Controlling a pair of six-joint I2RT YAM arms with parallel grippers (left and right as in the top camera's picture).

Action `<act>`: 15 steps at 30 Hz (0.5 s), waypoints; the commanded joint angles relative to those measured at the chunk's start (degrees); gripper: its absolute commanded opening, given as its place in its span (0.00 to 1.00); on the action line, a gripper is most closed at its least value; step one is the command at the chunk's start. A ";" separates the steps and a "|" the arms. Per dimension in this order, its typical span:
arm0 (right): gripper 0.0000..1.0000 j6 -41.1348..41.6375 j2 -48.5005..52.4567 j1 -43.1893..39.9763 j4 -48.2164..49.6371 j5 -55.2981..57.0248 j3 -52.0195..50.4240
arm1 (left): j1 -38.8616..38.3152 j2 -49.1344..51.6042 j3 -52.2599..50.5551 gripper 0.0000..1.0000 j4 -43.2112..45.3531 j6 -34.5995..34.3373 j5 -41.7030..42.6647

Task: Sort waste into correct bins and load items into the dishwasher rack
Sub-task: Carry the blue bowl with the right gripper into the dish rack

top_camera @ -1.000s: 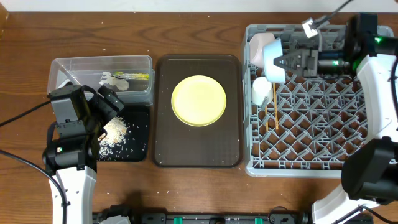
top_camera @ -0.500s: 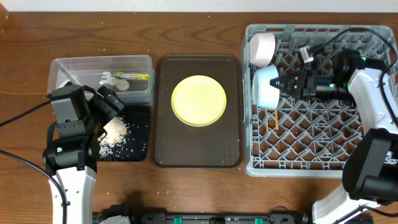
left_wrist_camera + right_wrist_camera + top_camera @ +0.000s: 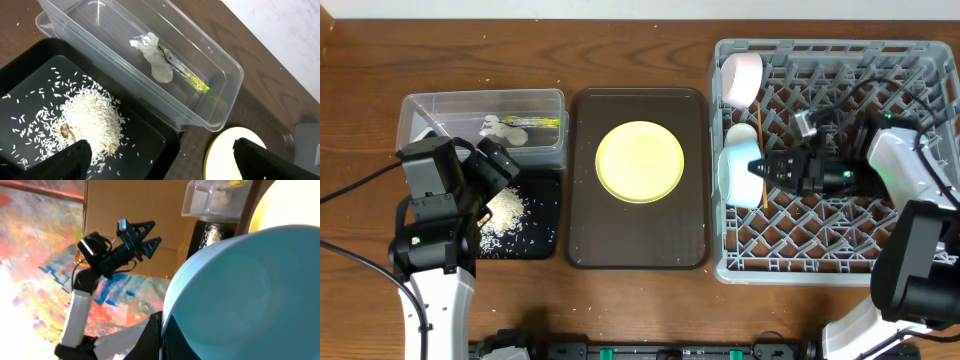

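**A:** Which step is running?

**B:** Loading the rack. The right gripper (image 3: 757, 168) is pinching the rim of the light blue bowl (image 3: 736, 172) with its jaws clamped together. It is holding the bowl tipped on edge at the 9 o'clock side of the dishwasher rack (image 3: 820, 275).

**A:** Is the bowl resting on the pegs?

**B:** I cannot tell from overhead, and the bowl is filling the wrist view. The white bowl (image 3: 741, 78) is sitting at the rack's 11 o'clock corner. The chopsticks (image 3: 760, 125) are lying just beside the gripped bowl, on its 3 o'clock side.

**A:** And the left arm?

**B:** The left gripper (image 3: 165, 155) is hanging with its jaws wide apart and holding nothing. It is hovering over the black tray (image 3: 540, 190), where the rice (image 3: 505, 212) is lying. The tissue (image 3: 157, 62) and wrapper (image 3: 185, 77) are lying in the clear tub (image 3: 440, 105), at 12 o'clock from that tray.

**A:** So what is the next move calling for?

**B:** I'm judging it to be seating the bowl between the pegs, spreading the jaws and backing toward 3 o'clock without nudging the chopsticks. The yellow plate (image 3: 639, 161) is waiting on the brown serving tray (image 3: 585, 230), at 9 o'clock from the rack.
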 commanded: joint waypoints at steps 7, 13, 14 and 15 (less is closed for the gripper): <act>0.01 -5.53 -0.35 -3.93 3.82 -0.11 -6.43 | 0.28 0.07 1.22 0.93 -0.15 0.13 -0.28; 0.01 -5.51 -0.35 -6.97 4.35 3.65 -7.43 | 0.28 0.07 1.22 0.93 -0.15 0.13 -0.28; 0.01 -5.51 -0.35 -7.32 4.35 4.48 -7.43 | 0.28 0.07 1.22 0.93 -0.15 0.13 -0.28; 0.01 -5.51 -0.35 -7.61 4.35 5.11 -7.43 | 0.31 0.07 1.22 0.93 -0.15 0.13 -0.28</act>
